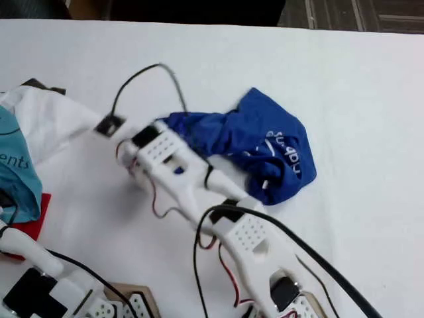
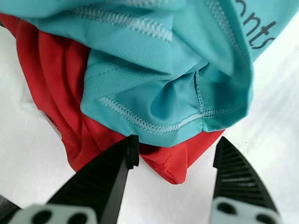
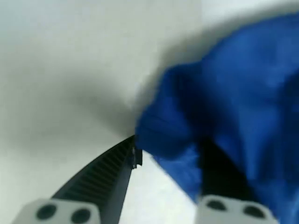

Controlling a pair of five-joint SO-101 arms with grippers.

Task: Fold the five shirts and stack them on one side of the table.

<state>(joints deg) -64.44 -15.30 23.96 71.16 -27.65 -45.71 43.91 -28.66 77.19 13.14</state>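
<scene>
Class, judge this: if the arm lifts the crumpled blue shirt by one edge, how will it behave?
Likely floppy: the blue shirt lies bunched in soft folds, so it should drape and sag. Probably light, being thin cloth. It may slip or unfold, since the right end effector straddles only one edge.

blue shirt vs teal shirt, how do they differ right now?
The blue shirt lies crumpled alone in the middle of the table; the teal shirt sits off to one side on a red shirt. The right gripper, fingers open, straddles the blue shirt's edge; the left gripper is open beside the teal shirt's hem. Both carry lettering.
</scene>
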